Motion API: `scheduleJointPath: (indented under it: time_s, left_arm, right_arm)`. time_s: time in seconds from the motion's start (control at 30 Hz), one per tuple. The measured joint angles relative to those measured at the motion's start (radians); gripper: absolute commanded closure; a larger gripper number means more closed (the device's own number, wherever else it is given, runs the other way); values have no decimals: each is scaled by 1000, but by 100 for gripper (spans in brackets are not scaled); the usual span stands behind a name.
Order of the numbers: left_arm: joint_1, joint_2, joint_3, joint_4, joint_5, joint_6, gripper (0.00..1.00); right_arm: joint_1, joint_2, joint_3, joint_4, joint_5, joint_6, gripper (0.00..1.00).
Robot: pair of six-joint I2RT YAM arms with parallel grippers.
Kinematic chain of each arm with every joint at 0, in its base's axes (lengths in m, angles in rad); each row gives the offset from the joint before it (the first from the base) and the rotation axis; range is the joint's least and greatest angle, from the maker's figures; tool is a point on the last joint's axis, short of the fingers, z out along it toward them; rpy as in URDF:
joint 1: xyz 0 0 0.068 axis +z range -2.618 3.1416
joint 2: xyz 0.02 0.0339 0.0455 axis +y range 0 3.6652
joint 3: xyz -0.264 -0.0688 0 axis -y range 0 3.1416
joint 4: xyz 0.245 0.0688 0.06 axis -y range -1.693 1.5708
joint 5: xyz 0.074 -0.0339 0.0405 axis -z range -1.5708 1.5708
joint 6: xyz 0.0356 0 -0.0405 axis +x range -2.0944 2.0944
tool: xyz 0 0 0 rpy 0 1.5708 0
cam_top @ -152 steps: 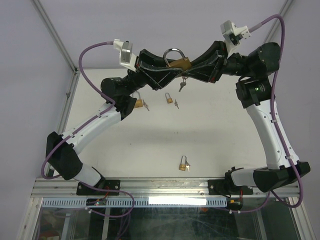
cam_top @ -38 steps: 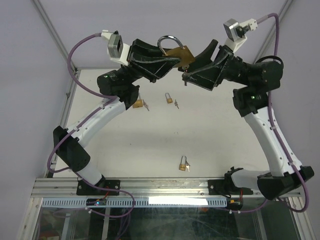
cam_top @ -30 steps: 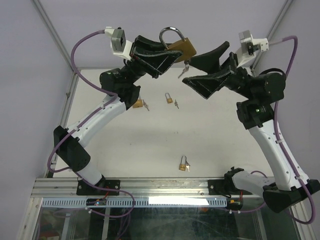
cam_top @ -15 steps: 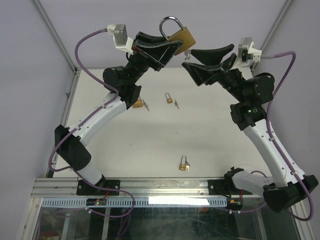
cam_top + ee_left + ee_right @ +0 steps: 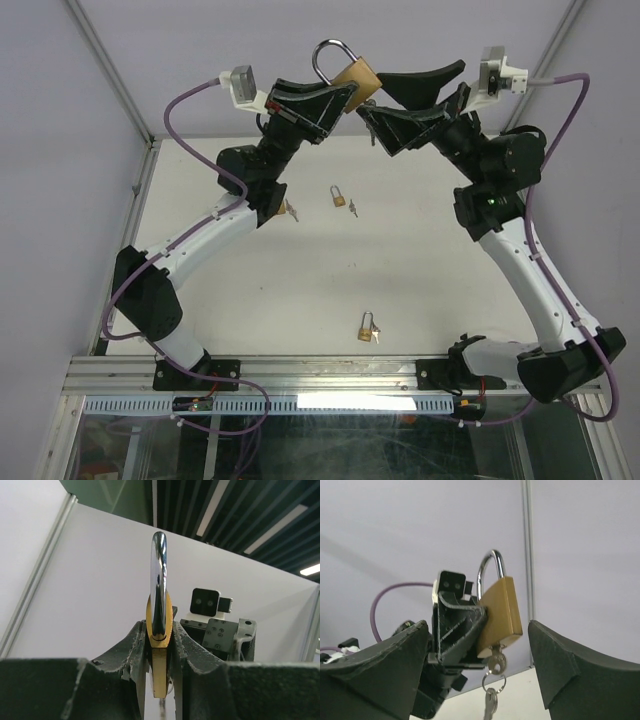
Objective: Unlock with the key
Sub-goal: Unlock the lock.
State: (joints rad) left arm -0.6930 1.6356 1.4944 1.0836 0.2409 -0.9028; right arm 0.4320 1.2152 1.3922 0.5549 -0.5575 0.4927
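Note:
A brass padlock with a steel shackle is held up in the air, well above the table. My left gripper is shut on its body; in the left wrist view the padlock stands edge-on and upright between the fingers. A key sits in the keyhole at the padlock's bottom, and a second key hangs from its ring. My right gripper is open, one finger on each side of the padlock and key, touching neither. Where the shackle's far leg meets the body is hidden.
Three smaller padlocks with keys lie on the white table: one at the back middle, one partly under the left arm, one near the front. A metal rail runs along the near edge.
My right gripper has risen, from below the padlock to level with it, its fingers now either side of the key. The left gripper keeps holding the padlock up.

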Motion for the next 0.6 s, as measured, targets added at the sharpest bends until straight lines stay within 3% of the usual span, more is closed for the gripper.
scheduleJointPath:
  time_s: [0.17, 0.33, 0.6]
  left_arm:
    - [9, 0, -92, 138, -105, 23, 100]
    - [50, -4, -148, 311, -227, 84, 100]
    - [118, -78, -252, 354, -379, 100, 100]
  right_arm:
    - [-7, 65, 87, -35, -19, 96, 20]
    - [3, 103, 156, -58, -14, 164, 31]
    - [79, 290, 352, -68, -32, 205, 38]
